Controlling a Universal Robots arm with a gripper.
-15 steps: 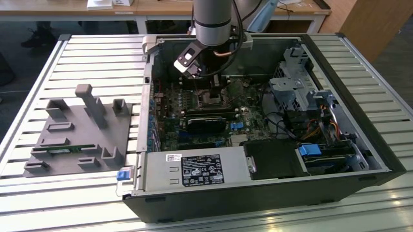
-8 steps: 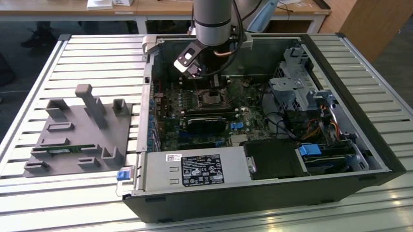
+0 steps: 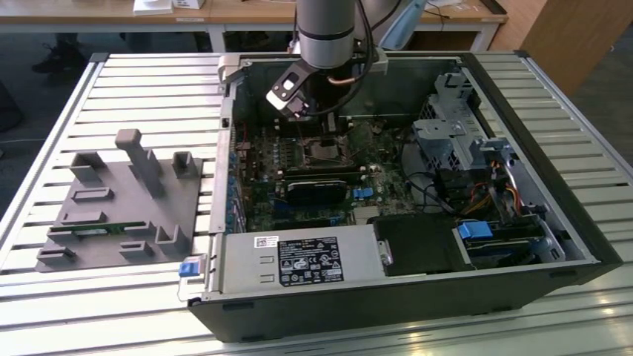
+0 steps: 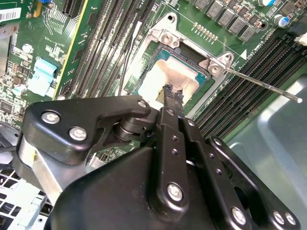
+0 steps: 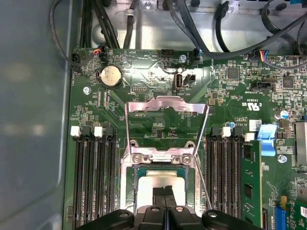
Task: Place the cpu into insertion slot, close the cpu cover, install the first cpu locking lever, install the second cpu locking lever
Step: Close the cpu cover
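Black claw (image 4: 172, 94) with fingers pressed together, gripping nothing, tips right over small pale silvery square cpu (image 5: 160, 178) seated in dark metal-rimmed insertion slot (image 5: 128, 187). Thin silvery frame cpu cover (image 5: 165, 102) stands flipped open beside slot.

No readable text; label (image 3: 307, 261) on grey box (image 3: 237, 271) too small

Grey metal case walls (image 3: 416, 78) ring the green motherboard (image 3: 386, 178); a grey drive cage (image 3: 445, 137) crowds the exterior view's right. A thin silvery lever rod (image 4: 261, 85) juts beside the dark socket (image 4: 159, 40).
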